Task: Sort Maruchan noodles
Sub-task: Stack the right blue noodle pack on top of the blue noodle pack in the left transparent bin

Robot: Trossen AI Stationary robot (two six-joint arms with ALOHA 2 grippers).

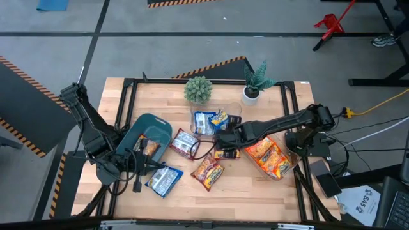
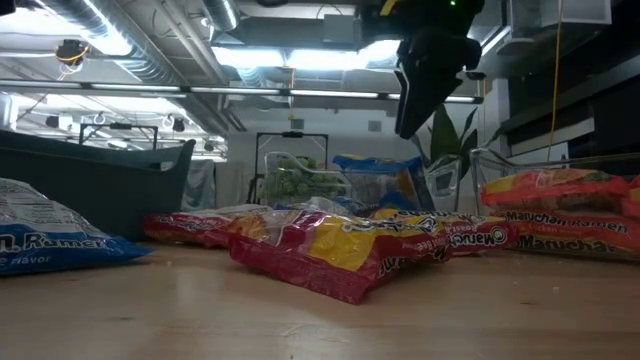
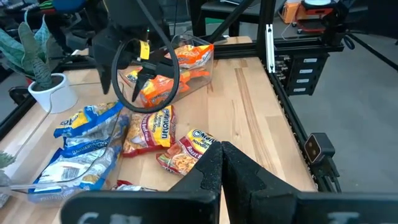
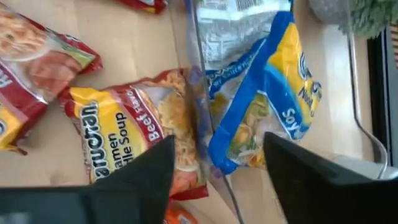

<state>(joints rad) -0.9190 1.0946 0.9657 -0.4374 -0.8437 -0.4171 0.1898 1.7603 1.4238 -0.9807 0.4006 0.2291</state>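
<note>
1. At nine o'clock on the table in the high view, my left gripper (image 1: 137, 172) waits high beside the dark teal bin (image 1: 148, 128); in my left wrist view its fingers meet with no gap and carry nothing.
2. An orange-yellow packet (image 1: 151, 148) seems to lie inside that bin already, so I judge one colour has at least begun.
3. A blue-and-white packet (image 1: 163, 180) lies loose on the wood at about seven o'clock, close by my left gripper, not yet sorted.
4. Toward the centre, a red-brown packet (image 1: 185, 143) and a red-and-yellow packet (image 1: 208, 171) lie loose on the table, the second at six o'clock.
5. At twelve o'clock from centre, a clear tub (image 1: 211, 120) holds blue-and-yellow packets (image 1: 206, 121), which looks like a finished or growing group.
6. My right gripper (image 1: 223, 139) hovers just right of centre with its fingers spread wide and empty. My right wrist view shows the beef-flavour packet (image 4: 134, 140) directly beneath and between the fingers, lying against the clear tub's wall, with a blue-and-yellow packet (image 4: 261, 106) just on the other side of it.
7. At four o'clock, another clear tub (image 1: 281, 171) holds the orange packets (image 1: 268, 156).
8. Several packets remain loose, so I judge the sorting roughly half done.
</note>
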